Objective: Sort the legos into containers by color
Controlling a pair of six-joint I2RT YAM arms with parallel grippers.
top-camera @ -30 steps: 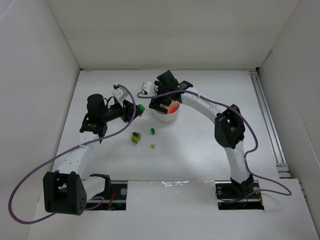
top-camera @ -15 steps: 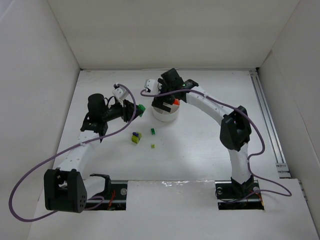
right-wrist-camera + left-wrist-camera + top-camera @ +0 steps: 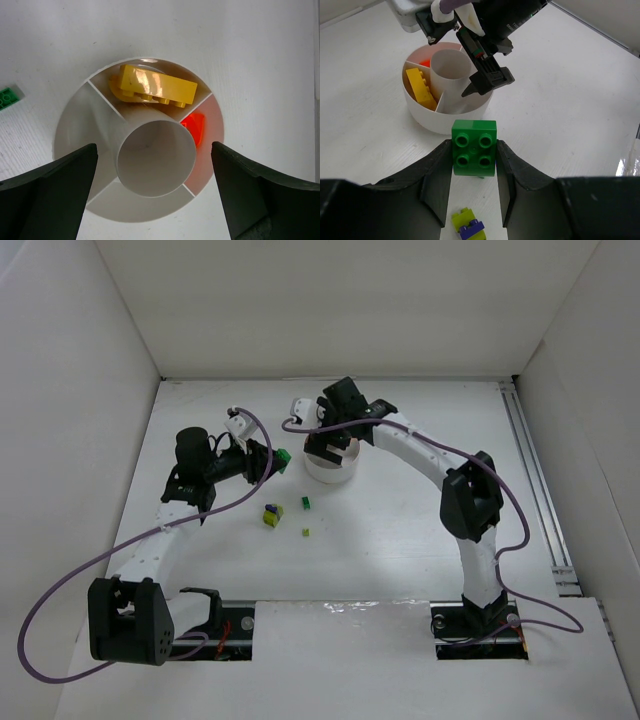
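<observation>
The round white divided dish (image 3: 331,469) stands at the table's middle back. A yellow brick (image 3: 152,87) lies in one wedge and an orange-red brick (image 3: 196,127) in the wedge beside it. The central well (image 3: 155,162) looks empty. My right gripper (image 3: 154,167) hangs open and empty right above the dish (image 3: 65,130). My left gripper (image 3: 474,167) is shut on a green four-stud brick (image 3: 474,147), held above the table just left of the dish (image 3: 445,120). A yellow-green and purple clump (image 3: 271,515) lies on the table below it.
A small green brick (image 3: 305,504) and a tiny yellow-green bit (image 3: 306,532) lie in front of the dish. White walls enclose the table on the left, back and right. A metal rail (image 3: 535,480) runs along the right edge.
My right gripper has shifted slightly right and up over the dish; the orange-red brick no longer shows in the top view. My left arm holds still with the green brick.
</observation>
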